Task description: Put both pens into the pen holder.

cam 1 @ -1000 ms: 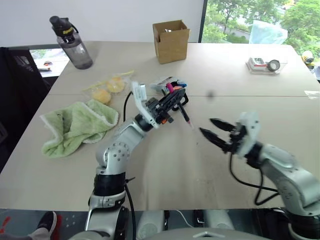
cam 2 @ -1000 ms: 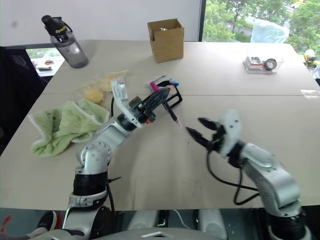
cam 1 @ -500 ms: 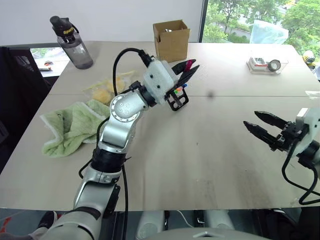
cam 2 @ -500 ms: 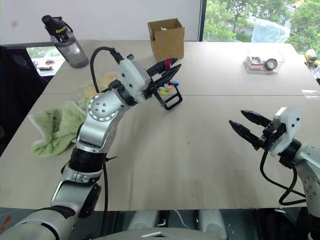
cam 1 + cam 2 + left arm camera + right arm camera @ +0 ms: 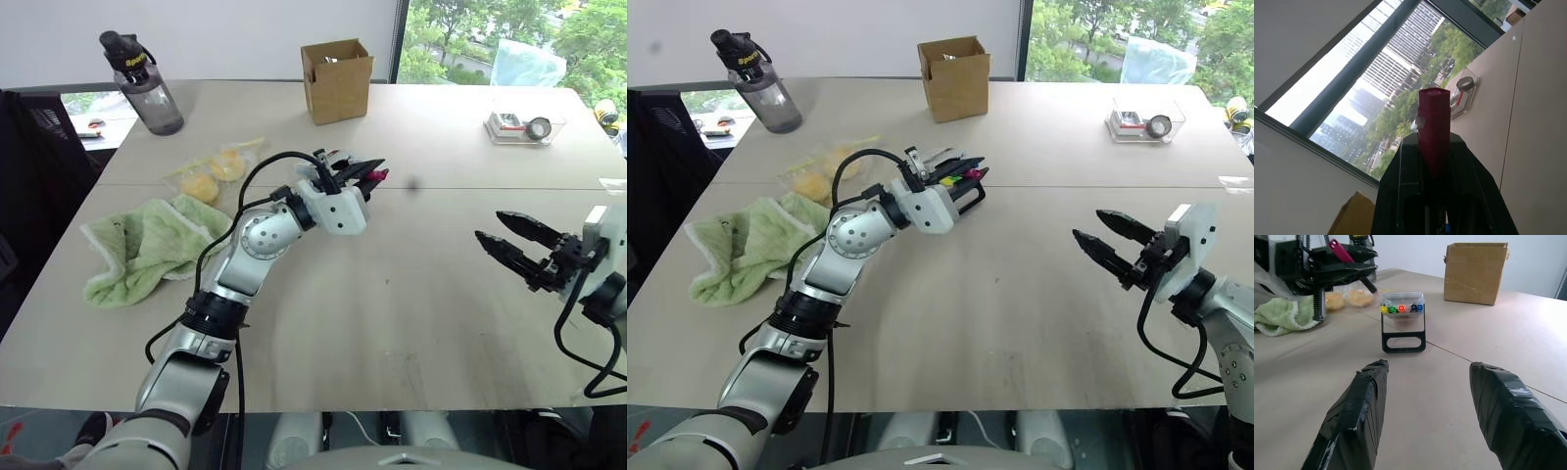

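since a second ago the left claw [image 5: 364,176] has swung from mid-counter back toward the pen holder [image 5: 1402,313] and rolled over, while the right claw [image 5: 514,242] has pulled off toward the counter's right edge. left claw is clamped on the pink pen [image 5: 1433,128], its pink end poking out past the fingertips, level and just beside the holder, probably lining up to slide it in. right claw hangs spread and empty, well apart, likely keeping clear. holder sits mid-counter, nearer the far edge, coloured tips showing. i can't pick out the blue pen.
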Tool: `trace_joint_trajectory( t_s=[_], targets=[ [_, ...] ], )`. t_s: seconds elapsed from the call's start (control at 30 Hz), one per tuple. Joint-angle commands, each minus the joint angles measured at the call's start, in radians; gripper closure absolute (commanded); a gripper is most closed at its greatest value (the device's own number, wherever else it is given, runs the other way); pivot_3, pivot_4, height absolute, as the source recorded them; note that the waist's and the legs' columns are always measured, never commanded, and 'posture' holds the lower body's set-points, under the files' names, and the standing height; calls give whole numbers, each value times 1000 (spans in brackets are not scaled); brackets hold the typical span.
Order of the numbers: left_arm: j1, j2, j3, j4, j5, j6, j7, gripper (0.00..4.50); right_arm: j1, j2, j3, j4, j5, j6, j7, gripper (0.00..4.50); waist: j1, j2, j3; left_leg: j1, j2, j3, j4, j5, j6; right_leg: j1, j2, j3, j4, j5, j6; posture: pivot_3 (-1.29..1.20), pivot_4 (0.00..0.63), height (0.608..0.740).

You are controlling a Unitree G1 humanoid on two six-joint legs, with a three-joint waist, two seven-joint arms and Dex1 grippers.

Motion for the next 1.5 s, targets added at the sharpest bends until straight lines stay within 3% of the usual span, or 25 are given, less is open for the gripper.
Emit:
trace_joint_trajectory(
  t_s=[0.03, 0.67, 1.07, 1.13, 1.2, 1.3, 1.4, 1.5],
  targets=[
    [-32, -6, 0, 36, 23, -69, 38, 4500, -14, -5, -3, -33, 11, -18, -8, 1697, 0, 0, 0, 0, 0, 0, 0, 0, 0, 0, 0, 0, 0, 0, 0, 0, 150, 736],
    [-199, -35, -34, 434, 110, -264, 148, 4500, 3, -9, -10, -36, -13, -43, -28, 1697, 0, 0, 0, 0, 0, 0, 1, 0, 0, 0, 0, -1, 1, 0, 0, 0, 150, 736],
    [-231, -48, -34, 529, 134, -293, 186, 4500, 8, -14, -11, -35, -16, -52, -26, 1697, 0, 0, 0, 0, 0, 1, 1, 0, 0, 0, 0, -1, 1, 0, 0, 0, 150, 736],
    [-244, -49, -32, 543, 135, -295, 190, 3504, 4, -15, -7, -31, -17, -53, -24, 1650, 0, 0, 0, 0, 0, 1, 1, 0, 0, 0, 0, -1, 1, 0, 0, 0, 150, 736],
    [-258, -44, -32, 555, 153, -297, 213, 2811, 1, -16, -5, -28, -17, -55, -22, 1650, 0, 0, 0, 0, 0, 1, 1, 0, 0, 0, 0, -1, 1, 0, 0, 0, 150, 736],
    [-266, -39, -28, 564, 184, -284, 256, 1206, -2, -17, -4, -25, -17, -56, -19, 1650, 0, 0, 0, 0, 0, 1, 1, 0, 0, 0, 0, -2, 1, 0, 0, 0, 150, 736],
    [-263, -32, -29, 566, 199, -284, 277, 10, -3, -18, -5, -23, -16, -56, -16, 1650, 0, 0, 0, 0, 0, 1, 1, 0, 0, 0, 0, -2, 1, 0, 0, 0, 150, 736],
    [-256, -27, -26, 558, 200, -279, 283, 10, -4, -18, -5, -22, -14, -55, -14, 1650, 0, 0, 0, 0, 0, 1, 1, 0, 0, 0, 0, -2, 2, 0, 0, 0, 150, 736]
  ],
)
